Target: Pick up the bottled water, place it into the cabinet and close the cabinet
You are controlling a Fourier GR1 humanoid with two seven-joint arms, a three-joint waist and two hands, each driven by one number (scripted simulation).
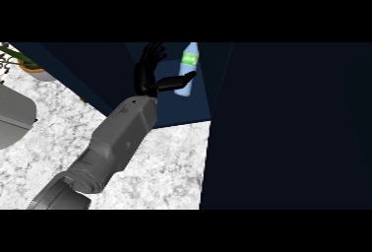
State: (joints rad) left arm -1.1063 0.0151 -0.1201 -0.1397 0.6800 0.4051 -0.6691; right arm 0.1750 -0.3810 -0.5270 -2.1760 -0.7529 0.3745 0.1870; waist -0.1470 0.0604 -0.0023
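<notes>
The bottled water, clear with a green label, stands upright on the cabinet's floor inside the dark blue cabinet. My left hand reaches into the cabinet just left of the bottle. Its fingers point up and away, spread and relaxed, and they do not wrap the bottle. The thumb sticks out to the right, its tip at the bottle's lower half. The hand is open. My right hand shows nowhere.
The cabinet's open door fills the right side as a tall dark panel. A potted plant stands at the top left above a grey rounded object. The white speckled counter lies under my forearm.
</notes>
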